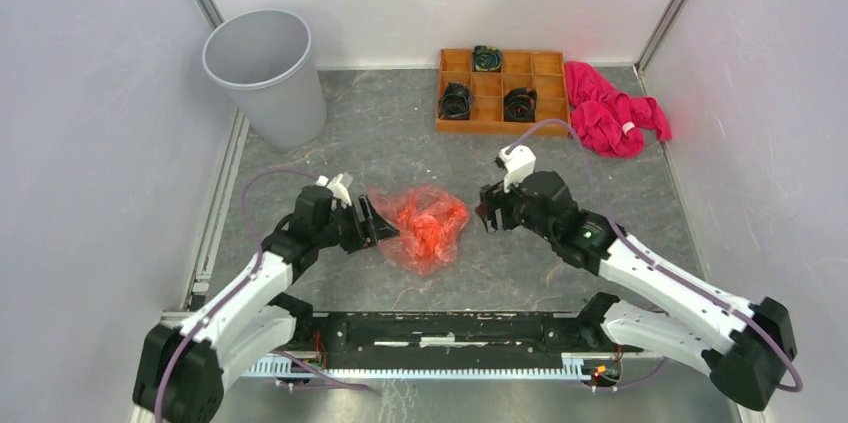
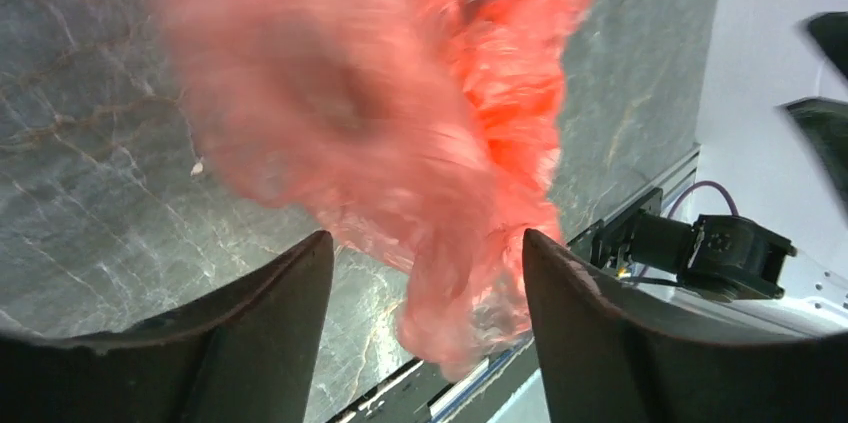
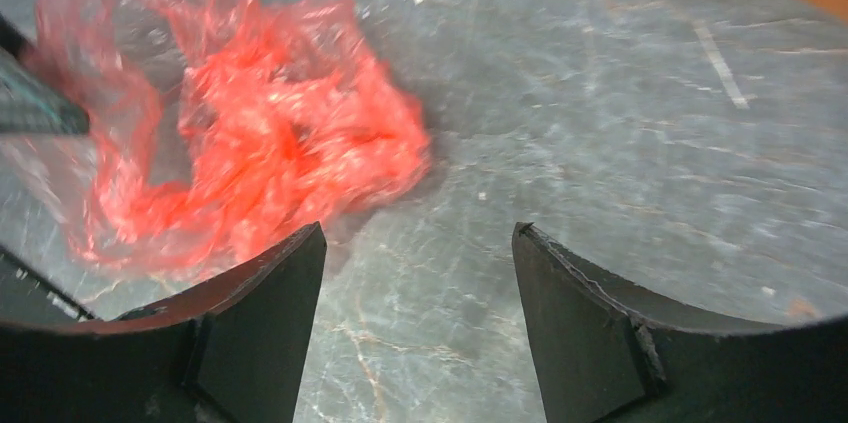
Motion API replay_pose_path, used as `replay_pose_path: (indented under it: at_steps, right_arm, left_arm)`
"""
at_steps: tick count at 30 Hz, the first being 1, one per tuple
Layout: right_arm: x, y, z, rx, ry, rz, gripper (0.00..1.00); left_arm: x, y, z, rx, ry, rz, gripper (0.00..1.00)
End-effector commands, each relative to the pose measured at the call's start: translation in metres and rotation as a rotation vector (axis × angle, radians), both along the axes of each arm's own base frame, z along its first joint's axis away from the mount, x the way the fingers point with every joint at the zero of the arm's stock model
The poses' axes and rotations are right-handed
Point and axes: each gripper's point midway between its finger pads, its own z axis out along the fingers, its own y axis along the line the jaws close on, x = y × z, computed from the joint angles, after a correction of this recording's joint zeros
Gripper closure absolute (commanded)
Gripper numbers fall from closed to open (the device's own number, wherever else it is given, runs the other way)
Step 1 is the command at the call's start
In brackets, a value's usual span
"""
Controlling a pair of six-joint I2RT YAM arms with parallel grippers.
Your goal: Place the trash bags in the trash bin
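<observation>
Trash bag (image 1: pixel 425 228), red-orange and crumpled, sits puffed up on the grey counter (image 1: pixel 400 143) between the two arms.

Left jaws: spread wide, empty. In the left wrist view the bag (image 2: pixel 400 123) fills the space just ahead of them, a blurred lobe hanging down into the gap between the two fingers (image 2: pixel 250 343). Cannot tell whether either finger touches it.

Right jaws: spread as well, pinching nothing. The bag (image 3: pixel 260 133) sits ahead and off to their left, apart from both fingers (image 3: pixel 590 333); bare counter lies in the gap.

Trash bin (image 1: pixel 268 73): light grey, upright, open mouth up, well beyond the left jaws at the far left, near the wall.

Orange-brown compartment tray (image 1: pixel 500 126): far beyond the right jaws, with dark rolled items (image 1: pixel 456 101) in three of its compartments. A magenta-pink cloth (image 1: pixel 610 113) lies bunched just beside the tray's right edge. Both are well apart from the bag and the bin.
</observation>
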Motion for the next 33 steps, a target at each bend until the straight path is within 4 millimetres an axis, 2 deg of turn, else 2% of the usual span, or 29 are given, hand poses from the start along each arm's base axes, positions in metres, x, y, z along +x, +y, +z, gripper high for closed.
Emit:
replay_pose_path:
  at_steps: [1,5,8,10,15,18,22,27,31,32,33]
  right_arm:
    - [-0.012,0.048,-0.005,0.109,0.063,0.209,0.23]
    - [-0.018,0.084,-0.007,0.195,0.119,0.330,0.22]
    - [-0.014,0.112,-0.004,0.204,0.122,0.376,0.22]
    - [-0.010,0.134,0.000,0.193,0.114,0.409,0.22]
    - [0.004,0.177,-0.013,0.107,0.130,0.431,0.23]
    - [0.023,0.187,-0.025,0.006,0.107,0.365,0.23]
    - [0.053,0.190,-0.048,-0.159,0.074,0.290,0.23]
    - [0.069,0.203,-0.067,-0.261,0.065,0.332,0.24]
    - [0.072,0.207,-0.083,-0.264,0.116,0.358,0.35]
    - [0.071,0.206,-0.088,-0.265,0.129,0.366,0.40]
    - [0.070,0.205,-0.093,-0.263,0.142,0.377,0.49]
  left_arm:
    - [0.016,0.008,0.043,-0.025,-0.121,0.102,0.17]
    - [0.016,0.026,0.051,0.037,-0.138,0.194,0.09]
    - [0.016,0.040,0.049,0.056,-0.136,0.287,0.10]
    - [0.014,0.044,0.042,0.050,-0.112,0.335,0.14]
    - [0.005,0.046,0.024,0.021,-0.049,0.382,0.36]
    - [0.004,0.049,0.020,0.014,-0.045,0.406,0.45]
    - [0.002,0.050,0.012,0.017,-0.027,0.419,0.57]
    - [0.000,0.053,0.004,0.042,-0.019,0.418,0.70]
    - [0.001,0.056,0.000,0.056,-0.019,0.432,0.75]
    - [0.002,0.057,-0.001,0.060,-0.020,0.434,0.76]
    - [0.002,0.057,-0.001,0.062,-0.021,0.434,0.77]
